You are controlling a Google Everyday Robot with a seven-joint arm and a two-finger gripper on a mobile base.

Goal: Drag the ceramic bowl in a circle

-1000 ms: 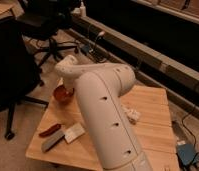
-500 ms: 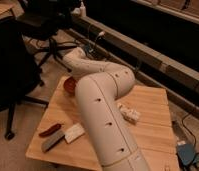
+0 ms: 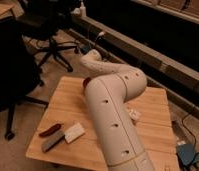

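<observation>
The ceramic bowl (image 3: 86, 83) shows only as a small reddish sliver at the far left part of the wooden table (image 3: 158, 125), just left of my big white arm (image 3: 110, 115). The arm bends at the elbow, and its wrist (image 3: 93, 59) reaches back over the table's far edge above the bowl. My gripper is at the end of that wrist, right by the bowl, mostly hidden behind the arm.
A red chili pepper and a knife with a grey handle (image 3: 52, 142) and a white blade (image 3: 74, 132) lie near the table's front left. A small white object (image 3: 133, 115) lies right of the arm. An office chair (image 3: 50, 30) stands beyond the table, and a blue device (image 3: 188, 152) sits on the floor.
The bowl has slid away from me and to the right along the table's far left part. The wrist has swung the same way with it.
</observation>
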